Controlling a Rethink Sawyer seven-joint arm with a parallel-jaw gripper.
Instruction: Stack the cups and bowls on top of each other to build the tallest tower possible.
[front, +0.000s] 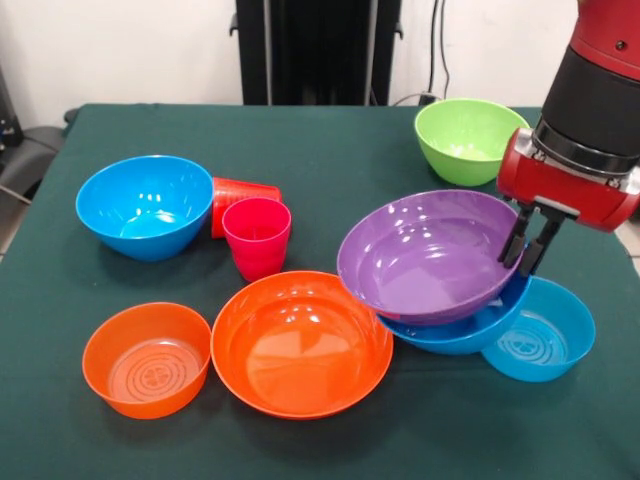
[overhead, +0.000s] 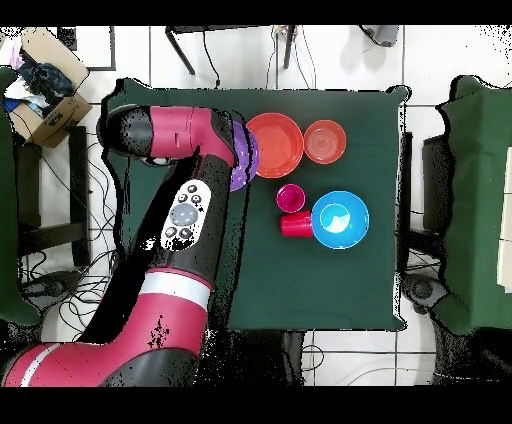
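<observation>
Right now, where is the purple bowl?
In the front view, the purple bowl sits tilted at right on a blue bowl, beside the large orange bowl, the gripper's fingers at its rim.

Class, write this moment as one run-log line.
gripper: shut on purple bowl rim | purple bowl: tilted on blue bowl | cups: beside other blue bowl | tower: barely begun

The claw (front: 529, 249) points down, its fingers close together.

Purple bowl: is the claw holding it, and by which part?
Yes. The claw grips the purple bowl by its rim, on the side toward the light blue bowl.
</observation>
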